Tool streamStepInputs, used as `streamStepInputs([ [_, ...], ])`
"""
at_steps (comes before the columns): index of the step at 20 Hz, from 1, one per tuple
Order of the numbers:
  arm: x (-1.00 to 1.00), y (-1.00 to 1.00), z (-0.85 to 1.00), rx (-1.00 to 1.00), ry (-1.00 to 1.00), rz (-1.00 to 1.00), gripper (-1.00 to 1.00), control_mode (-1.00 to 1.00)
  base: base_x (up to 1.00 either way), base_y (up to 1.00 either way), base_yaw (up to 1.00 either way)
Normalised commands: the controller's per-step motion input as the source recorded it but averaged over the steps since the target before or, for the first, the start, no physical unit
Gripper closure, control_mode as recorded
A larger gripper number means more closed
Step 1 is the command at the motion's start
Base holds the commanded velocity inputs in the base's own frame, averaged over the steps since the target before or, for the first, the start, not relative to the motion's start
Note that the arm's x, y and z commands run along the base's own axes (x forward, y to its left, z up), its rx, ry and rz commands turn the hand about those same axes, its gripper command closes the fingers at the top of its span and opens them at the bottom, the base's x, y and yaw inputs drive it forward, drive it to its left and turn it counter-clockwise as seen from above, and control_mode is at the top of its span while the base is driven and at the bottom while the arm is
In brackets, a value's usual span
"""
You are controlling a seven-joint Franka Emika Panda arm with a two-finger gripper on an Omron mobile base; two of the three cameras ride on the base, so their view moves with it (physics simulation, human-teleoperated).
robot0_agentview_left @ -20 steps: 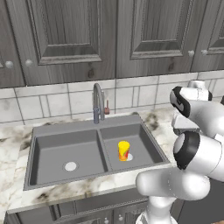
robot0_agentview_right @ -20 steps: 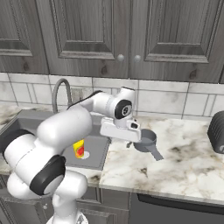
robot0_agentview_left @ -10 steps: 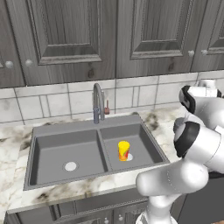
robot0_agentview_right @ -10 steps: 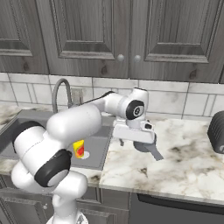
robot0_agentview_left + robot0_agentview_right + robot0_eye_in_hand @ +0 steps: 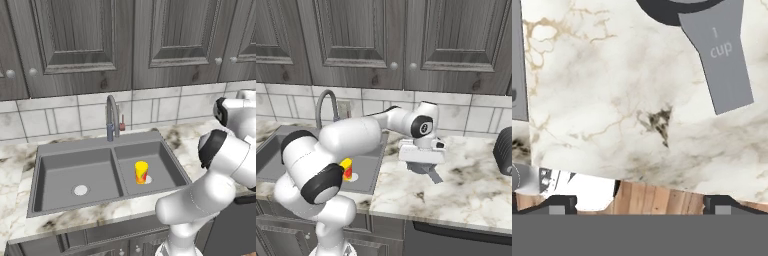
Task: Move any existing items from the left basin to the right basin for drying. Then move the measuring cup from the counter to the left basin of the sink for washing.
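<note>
The dark grey measuring cup (image 5: 425, 168) lies on the white marble counter (image 5: 461, 186) right of the sink, its flat handle (image 5: 435, 176) pointing toward the front edge. My gripper (image 5: 422, 161) hangs high over the counter in front of it, open, fingers wide apart. In the hand view the handle (image 5: 722, 60), marked "1 cup", and part of the cup's rim (image 5: 667, 12) sit at the top, well beyond my fingertips (image 5: 562, 202). The yellow cup (image 5: 141, 172) stands upright in the right basin (image 5: 162, 160). The left basin (image 5: 55, 175) shows its pale drain (image 5: 80, 190).
The curved tap (image 5: 112, 117) rises behind the sink's divider. A dark ribbed object (image 5: 504, 150) stands on the counter at the far right. Grey cabinet doors hang above the tiled wall. The counter's front edge (image 5: 662, 177) lies close under my hand.
My arm has swung to the right, carrying the hand from beside the sink's edge to over the counter in front of the measuring cup. The yellow cup and measuring cup have not moved.
</note>
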Motion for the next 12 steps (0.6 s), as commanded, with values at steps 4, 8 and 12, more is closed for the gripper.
streamStepInputs([
  [4, 0.0, -0.29, 0.0, 0.01, -0.1, 0.13, -1.0, -1.0, 0.0, 0.0, 0.0],
  [8, 0.0, -0.16, 0.0, 0.02, -0.11, 0.13, -1.0, -1.0, 0.0, 0.0, 0.0],
  [12, 0.05, -0.1, -0.04, 0.02, -0.09, 0.13, -1.0, -1.0, 0.0, 0.0, 0.0],
])
